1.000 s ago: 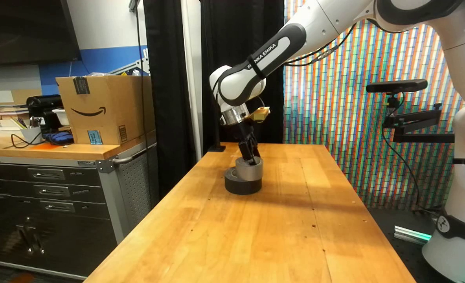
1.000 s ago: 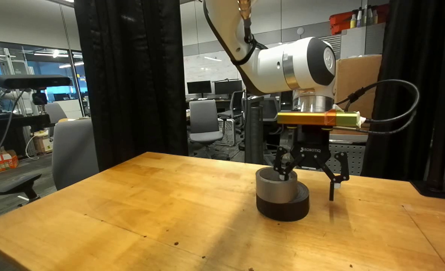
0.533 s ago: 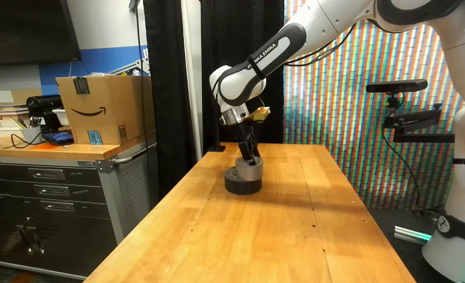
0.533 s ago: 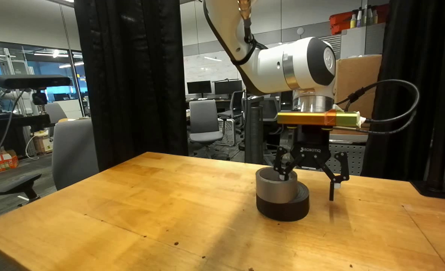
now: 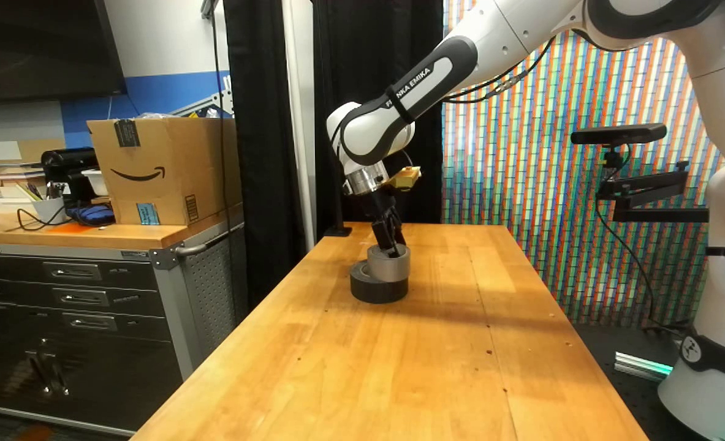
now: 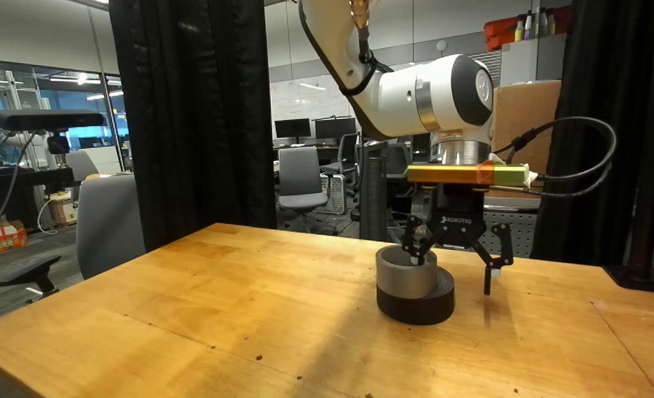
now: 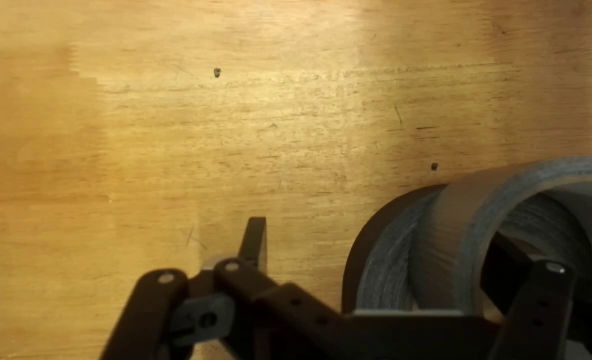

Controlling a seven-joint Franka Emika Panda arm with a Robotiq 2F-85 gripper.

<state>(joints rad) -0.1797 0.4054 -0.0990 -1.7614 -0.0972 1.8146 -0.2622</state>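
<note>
Straddling the grey roll's (image 6: 404,282) wall off-centre, the spread gripper (image 6: 453,279), if closed, could drag it toward three o'clock.

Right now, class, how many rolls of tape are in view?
2: the black roll lies on the table; the silver roll sits on top of it, off-centre. No third shows in any view.

Claw (image 6: 452,276) straddling one side of gray roll (image 6: 406,281), open tabletop (image 6: 233,298) alongside
</note>
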